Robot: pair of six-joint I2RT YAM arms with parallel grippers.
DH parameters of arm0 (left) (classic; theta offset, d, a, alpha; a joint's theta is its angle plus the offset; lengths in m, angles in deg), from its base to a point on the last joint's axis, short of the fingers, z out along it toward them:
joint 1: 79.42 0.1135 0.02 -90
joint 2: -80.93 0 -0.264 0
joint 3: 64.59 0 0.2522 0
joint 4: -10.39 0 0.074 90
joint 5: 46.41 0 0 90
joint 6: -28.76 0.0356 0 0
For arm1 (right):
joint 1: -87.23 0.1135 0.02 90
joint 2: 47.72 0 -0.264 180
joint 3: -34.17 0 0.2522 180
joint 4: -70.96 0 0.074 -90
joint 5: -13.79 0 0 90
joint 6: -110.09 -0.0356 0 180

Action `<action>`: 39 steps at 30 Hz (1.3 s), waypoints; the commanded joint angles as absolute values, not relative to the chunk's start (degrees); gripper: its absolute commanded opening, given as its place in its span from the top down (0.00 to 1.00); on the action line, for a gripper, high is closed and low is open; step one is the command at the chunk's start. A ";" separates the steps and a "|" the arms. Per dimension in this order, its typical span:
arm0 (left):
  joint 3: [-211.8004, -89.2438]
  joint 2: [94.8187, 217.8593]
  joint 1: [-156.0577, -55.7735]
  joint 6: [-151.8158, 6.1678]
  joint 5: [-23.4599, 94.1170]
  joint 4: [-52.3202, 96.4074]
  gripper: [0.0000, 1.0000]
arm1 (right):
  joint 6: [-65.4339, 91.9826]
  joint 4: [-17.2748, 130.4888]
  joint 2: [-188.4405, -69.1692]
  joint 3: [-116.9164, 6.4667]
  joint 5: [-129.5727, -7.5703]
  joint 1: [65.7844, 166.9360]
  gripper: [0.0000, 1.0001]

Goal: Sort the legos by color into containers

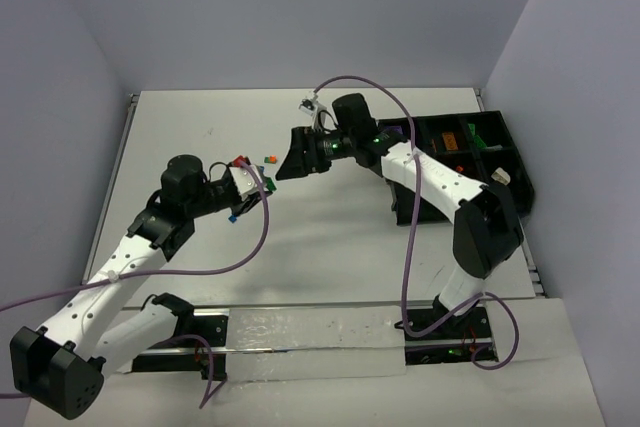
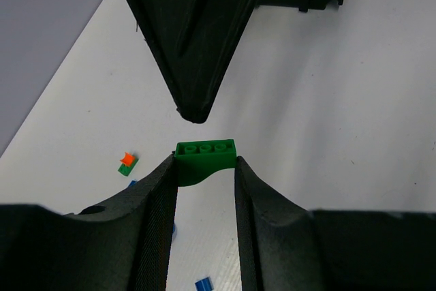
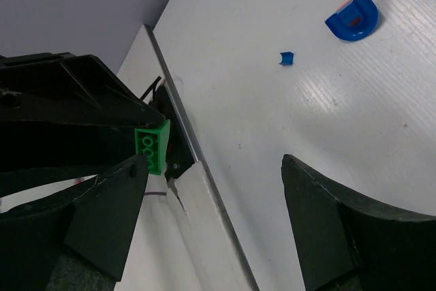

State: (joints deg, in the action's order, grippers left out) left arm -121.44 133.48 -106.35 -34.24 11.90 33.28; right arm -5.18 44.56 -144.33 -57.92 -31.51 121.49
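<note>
On the left, left gripper [image 1: 262,187]: it is clamped on a green lego brick [image 2: 205,160] and holds it raised over the white table [image 1: 330,247].
Grip of the left fingers [image 2: 158,202]: one finger presses on each short end of the brick. The row of three studs is turned away from the wrist, toward the right arm.
Beside the left gripper, loose legos: a small orange piece on a green piece [image 2: 127,163] lies on the table, to the left of the fingers in the left wrist view. Some blue pieces [image 2: 203,283] lie nearer to the wrist. From above, the same small orange and green pieces [image 1: 268,159] show just beyond the gripper.
At the centre, right gripper [image 3: 212,165]: the jaws are wide apart and hold nothing. It faces the left gripper and is very near to it.
Tip of one right finger [image 2: 194,93]: it points at the studs of the green brick, just beside them. If it touches, I cannot tell.
Further on the table, right wrist view: a curved blue piece [image 3: 351,22] with something red in its hollow and a tiny blue piece [image 3: 287,57] lie apart from each other.
On the right, black tray [image 1: 522,187]: it stands at the right edge of the table, well apart from the held brick. Some orange and green bits show in its compartments, too small to tell more.
</note>
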 commanded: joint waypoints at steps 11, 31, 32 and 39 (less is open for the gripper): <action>-122.73 134.36 -107.89 -34.71 13.00 30.04 0.67 | -6.49 49.76 -144.29 -60.70 -24.46 124.74 0.25; -123.92 135.63 -108.72 -36.10 14.17 28.89 0.52 | -4.34 48.06 -147.58 -61.77 -23.36 126.04 0.88; -124.07 135.98 -108.80 -36.50 15.15 29.05 0.40 | -4.31 48.06 -147.28 -61.77 -23.05 125.72 0.93; -129.48 140.16 -107.55 -42.65 22.60 35.17 0.01 | -0.68 44.75 -142.62 -61.07 -25.18 113.98 1.00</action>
